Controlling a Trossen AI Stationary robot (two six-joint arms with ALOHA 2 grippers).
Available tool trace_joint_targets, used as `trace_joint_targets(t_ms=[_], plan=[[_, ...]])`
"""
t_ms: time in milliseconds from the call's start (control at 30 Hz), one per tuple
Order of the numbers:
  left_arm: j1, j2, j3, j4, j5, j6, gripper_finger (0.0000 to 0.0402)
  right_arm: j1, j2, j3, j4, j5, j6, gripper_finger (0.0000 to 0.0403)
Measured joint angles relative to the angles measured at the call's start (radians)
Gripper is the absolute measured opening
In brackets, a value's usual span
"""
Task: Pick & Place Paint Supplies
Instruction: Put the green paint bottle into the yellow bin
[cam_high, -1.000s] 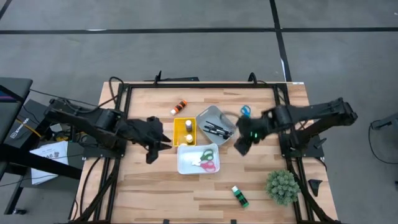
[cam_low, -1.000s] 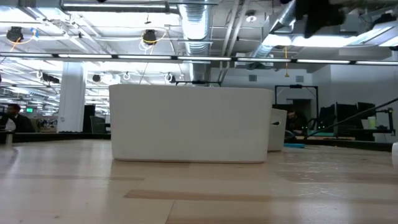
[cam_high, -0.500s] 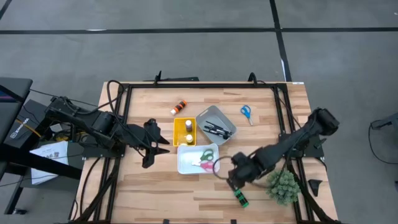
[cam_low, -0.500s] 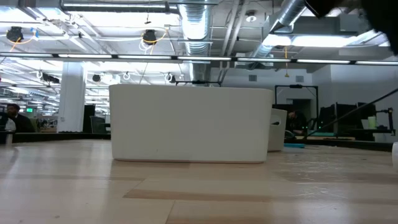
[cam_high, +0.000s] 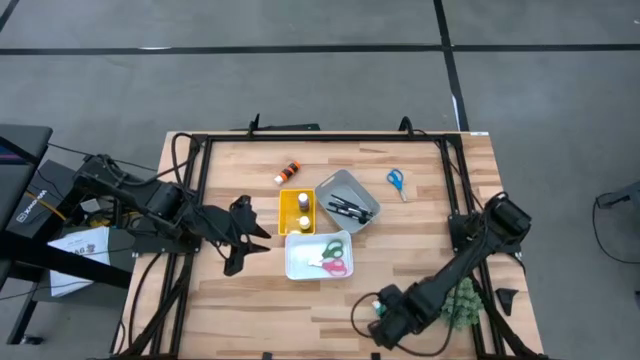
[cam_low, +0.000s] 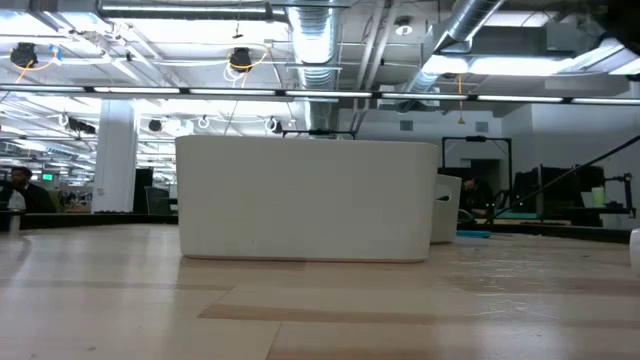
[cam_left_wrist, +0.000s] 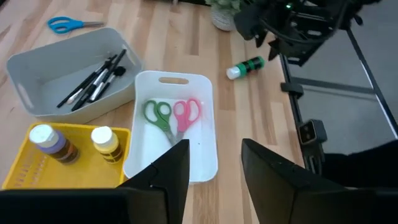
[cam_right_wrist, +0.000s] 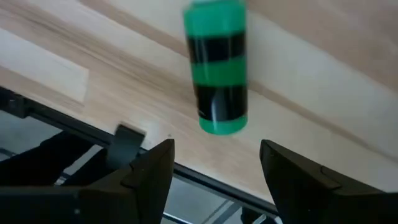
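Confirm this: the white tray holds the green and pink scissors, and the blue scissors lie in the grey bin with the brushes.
Not quite. The blue scissors lie on the bare table beside the grey bin, not in it; the high view shows this. The white tray does hold the green and pink scissors.

bare wood around green bottle (cam_right_wrist: 215, 74), fuzzy plant (cam_high: 462, 300) just beside

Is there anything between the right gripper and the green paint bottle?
No: the right wrist view shows bare wood between the open right gripper and green paint bottle.
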Motion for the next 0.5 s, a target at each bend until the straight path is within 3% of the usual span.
trace_joint_targets(t_ms=[233, 500], plan=[[-0.029, 0.0, 0.0, 0.006, -0.002, 0.005, 0.0128, 0.027, 0.009, 0.0, 0.003, 0.042, 0.073, 0.0233], [-0.03, 0.0, 0.0, 0.013, -0.006, 0.008, 0.0122, 0.018, 0.052, -0.001, 0.02, 0.054, 0.027, 0.0233]])
